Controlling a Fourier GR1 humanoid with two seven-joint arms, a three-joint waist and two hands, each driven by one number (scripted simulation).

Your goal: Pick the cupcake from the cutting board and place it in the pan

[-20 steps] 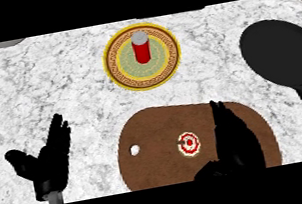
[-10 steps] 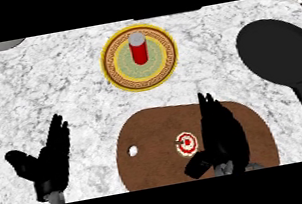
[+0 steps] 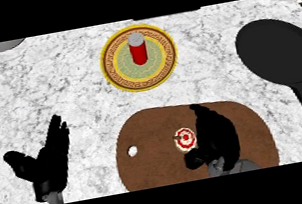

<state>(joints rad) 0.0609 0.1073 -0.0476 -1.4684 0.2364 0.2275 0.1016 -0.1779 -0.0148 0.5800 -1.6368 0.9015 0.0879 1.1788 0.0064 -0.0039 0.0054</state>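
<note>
Looking steeply down on a pale marbled surface (image 3: 27, 105). A brown oval cutting board (image 3: 153, 139) lies at about 6 o'clock in the view. On it sits the cupcake (image 3: 184, 139), seen from above as a small round of red and white, near the board's middle.

Over the last second the robot's right hand (image 3: 218, 135) has moved left across the board, from its right side in to the cupcake's 3 o'clock side. It now lies just beside the cupcake, fingers starting to curl, tips bending left toward the cake, with the thumb bent in low near 5 o'clock of the cake. The fingers are not wrapped round the cupcake. Whether the thumb already touches it is hard to say, since black hand and dark board blur together there.

The cupcake itself has shifted slightly but is still on the board. This reads as the end of the approach, with the grasp yet to come.

The black pan (image 3: 281, 56) waits at 2 o'clock, well apart from the board, its handle running down toward 5 o'clock.

The left hand (image 3: 45, 163) rests open at 8 o'clock, fingers up and spread.

A yellow plate (image 3: 115, 72) at 12 o'clock holds an upright red cylinder (image 3: 138, 51).
</note>
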